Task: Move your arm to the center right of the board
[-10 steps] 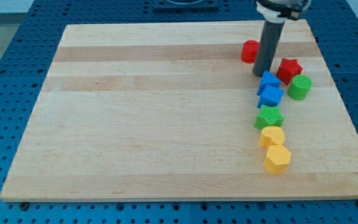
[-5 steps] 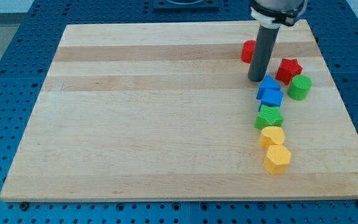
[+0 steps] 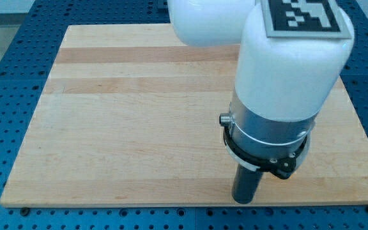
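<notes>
My tip (image 3: 244, 200) rests low right of centre on the bare wooden tabletop (image 3: 120, 128), my own arm (image 3: 286, 83) probably hiding every block at right; having no pincer to open or close, I only slide the stiff rod toward centre right.

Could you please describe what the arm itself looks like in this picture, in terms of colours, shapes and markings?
The arm is a bulky, glossy white cylinder with a black-and-white square tag on top. Below it sits a silver-grey metal collar edged by a black ring with a small bolt. It ends in a straight dark rod down to my tip. No cables show.
</notes>
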You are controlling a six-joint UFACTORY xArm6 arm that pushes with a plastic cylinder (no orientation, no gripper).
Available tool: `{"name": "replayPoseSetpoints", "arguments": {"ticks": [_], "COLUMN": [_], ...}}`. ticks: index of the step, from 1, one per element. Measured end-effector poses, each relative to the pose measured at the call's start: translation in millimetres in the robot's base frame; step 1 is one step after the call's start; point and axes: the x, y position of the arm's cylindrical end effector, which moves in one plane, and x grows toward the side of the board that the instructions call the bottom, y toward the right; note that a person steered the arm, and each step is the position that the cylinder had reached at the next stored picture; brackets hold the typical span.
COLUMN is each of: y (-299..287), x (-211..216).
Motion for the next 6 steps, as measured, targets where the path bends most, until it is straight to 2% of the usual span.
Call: {"name": "replayPoseSetpoints", "arguments": {"ticks": [1, 2, 3, 5, 6], "y": [69.3, 174.9, 224.9, 215.9, 187.2], "x": [-1.2, -1.7, -22.0, -103.2, -130.6]}}
